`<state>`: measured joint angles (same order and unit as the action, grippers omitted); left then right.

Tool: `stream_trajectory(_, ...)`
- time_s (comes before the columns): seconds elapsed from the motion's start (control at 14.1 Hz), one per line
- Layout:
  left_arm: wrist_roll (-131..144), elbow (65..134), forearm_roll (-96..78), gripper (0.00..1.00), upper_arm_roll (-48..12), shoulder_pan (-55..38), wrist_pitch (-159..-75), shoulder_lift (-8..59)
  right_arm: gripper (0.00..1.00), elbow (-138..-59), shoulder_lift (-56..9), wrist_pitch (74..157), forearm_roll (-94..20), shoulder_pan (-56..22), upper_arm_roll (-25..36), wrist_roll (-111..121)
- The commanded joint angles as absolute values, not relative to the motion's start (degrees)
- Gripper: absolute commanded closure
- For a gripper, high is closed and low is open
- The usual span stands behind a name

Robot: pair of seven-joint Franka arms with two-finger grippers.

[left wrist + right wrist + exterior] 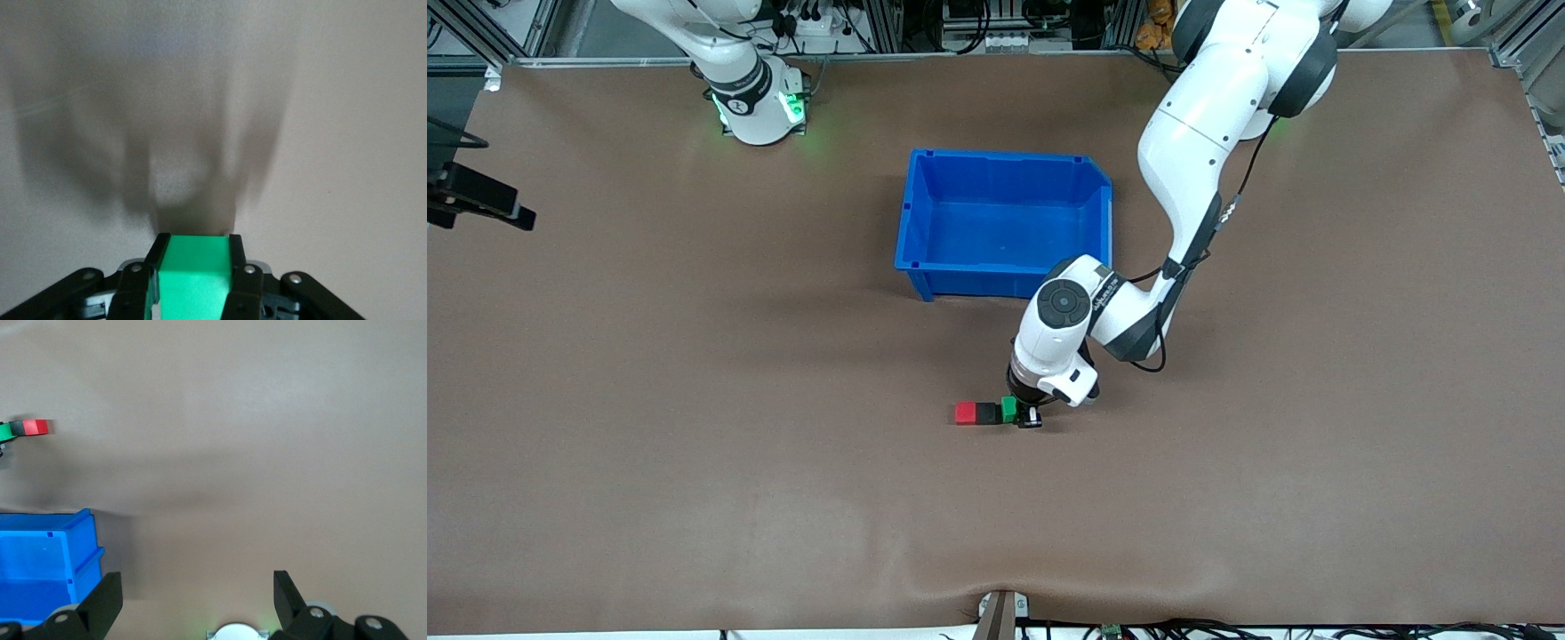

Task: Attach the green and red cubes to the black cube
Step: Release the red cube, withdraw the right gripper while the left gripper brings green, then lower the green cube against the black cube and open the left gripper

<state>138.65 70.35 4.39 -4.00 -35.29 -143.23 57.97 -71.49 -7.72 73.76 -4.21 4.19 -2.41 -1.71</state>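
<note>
Here, low-centre in frame, 3 cubes form a row: red cube [965,413], black cube [986,412], green cube [1009,409], the last clamped by the left gripper [1021,414]; the right gripper [193,597] waits, jaws wide, holding nothing.

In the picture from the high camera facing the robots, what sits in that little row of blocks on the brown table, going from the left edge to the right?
Small bright red cube → small matte black cube → small bright green cube → left gripper, shut on the green cube.

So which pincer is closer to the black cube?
The left. The left pincer is shut on the green cube right beside the black cube. The right pincer waits open well away from the blue bin.
</note>
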Motion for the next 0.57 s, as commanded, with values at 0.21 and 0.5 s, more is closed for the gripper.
stream_trajectory(0.21, 139.1, 68.1, 3.5, 1.0, -1.7, -37.6, -145.5, 60.2, 0.0, -82.8, 1.4, 78.8, 2.2, -1.6, -2.9, -0.8)
stream_trajectory(0.5, 139.1, 68.1, 3.5, 0.91, -0.8, -38.4, -147.9, 60.9, 0.0, -81.5, 0.5, 77.6, 4.1, -3.1, -2.6, -0.8)
